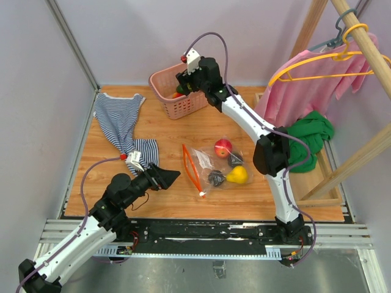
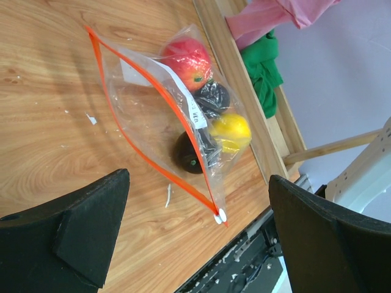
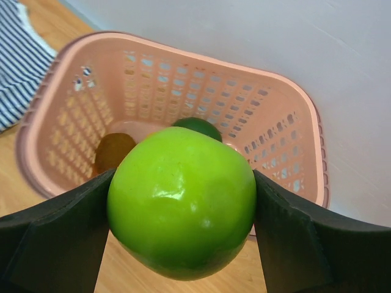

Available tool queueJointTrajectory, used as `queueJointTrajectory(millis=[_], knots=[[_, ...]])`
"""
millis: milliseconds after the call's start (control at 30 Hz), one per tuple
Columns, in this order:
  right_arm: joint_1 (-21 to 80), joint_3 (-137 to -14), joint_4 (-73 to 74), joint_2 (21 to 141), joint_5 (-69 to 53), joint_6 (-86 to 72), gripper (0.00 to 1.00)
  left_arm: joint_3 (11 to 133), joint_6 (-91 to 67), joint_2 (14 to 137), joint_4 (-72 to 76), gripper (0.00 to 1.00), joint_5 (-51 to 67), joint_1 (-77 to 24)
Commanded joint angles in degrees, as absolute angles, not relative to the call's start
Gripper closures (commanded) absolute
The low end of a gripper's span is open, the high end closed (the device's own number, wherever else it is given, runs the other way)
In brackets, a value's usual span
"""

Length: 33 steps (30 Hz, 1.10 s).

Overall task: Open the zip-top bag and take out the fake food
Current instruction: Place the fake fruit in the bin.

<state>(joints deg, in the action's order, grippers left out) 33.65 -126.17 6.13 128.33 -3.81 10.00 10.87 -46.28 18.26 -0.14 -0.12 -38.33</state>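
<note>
Light wooden tabletop [image 1: 171, 137] carries everything. Nearest, the left arm [image 1: 91, 229] lies low, stretched from its base toward the zip-top bag [image 1: 211, 165]. The left gripper [image 1: 166, 177] sits just left of the bag's orange zip strip [image 1: 190, 168], fingers spread wide and clear of the plastic. The bag lies flat with the strip parted into a loop. Inside are a red apple [image 1: 223, 148], a yellow fruit [image 1: 238, 175] and two dark pieces [image 1: 215, 178]. The right arm [image 1: 269, 152] rises right of the bag, bends at the elbow and reaches to a pink basket [image 1: 168, 101] beyond the bag. The right gripper [image 1: 186, 82] hangs over that basket, fingers clamped on a light green apple [image 3: 181, 201]. A darker green piece [image 3: 197, 127] lies in the basket.
</note>
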Motion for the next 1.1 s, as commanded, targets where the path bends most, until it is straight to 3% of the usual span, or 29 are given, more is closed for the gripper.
queueJointTrajectory(millis=[0,100,167,200,233,300,833,1067], knots=[[33.13,-128.74,-0.79,131.08,4.81,8.15,0.67,10.57,-44.92,18.76,0.77,0.01,-1.41,-38.26],[33.11,-128.68,-2.34,132.47,6.63,8.42,0.64,10.56,-44.91,18.89,0.54,0.01,-1.48,-38.27],[33.08,-128.4,-3.31,133.03,7.52,8.69,0.56,10.48,-44.86,18.95,0.49,0.01,-1.47,-38.3],[33.05,-128.22,-3.67,133.25,7.82,8.84,0.47,10.46,-44.93,18.91,0.49,0.01,-1.47,-38.24],[33.05,-127.92,-4.02,133.44,7.85,9.26,0.27,10.38,-44.91,18.91,0.52,0.01,-1.49,-38.23],[32.85,-127.51,-4.52,133.65,7.86,9.57,0.0,10.29,-45.15,18.91,0.68,0.01,-1.45,-38.24],[32.46,-124.72,-1.81,127.6,4.89,9.12,0.02,8.72,-48.54,15.86,1.16,0.01,0.21,-38.24],[31.97,-122.81,3.31,123.28,-1.8,7.97,0.02,5.4,-51.88,11.69,2.29,0.01,0.55,-38.24]])
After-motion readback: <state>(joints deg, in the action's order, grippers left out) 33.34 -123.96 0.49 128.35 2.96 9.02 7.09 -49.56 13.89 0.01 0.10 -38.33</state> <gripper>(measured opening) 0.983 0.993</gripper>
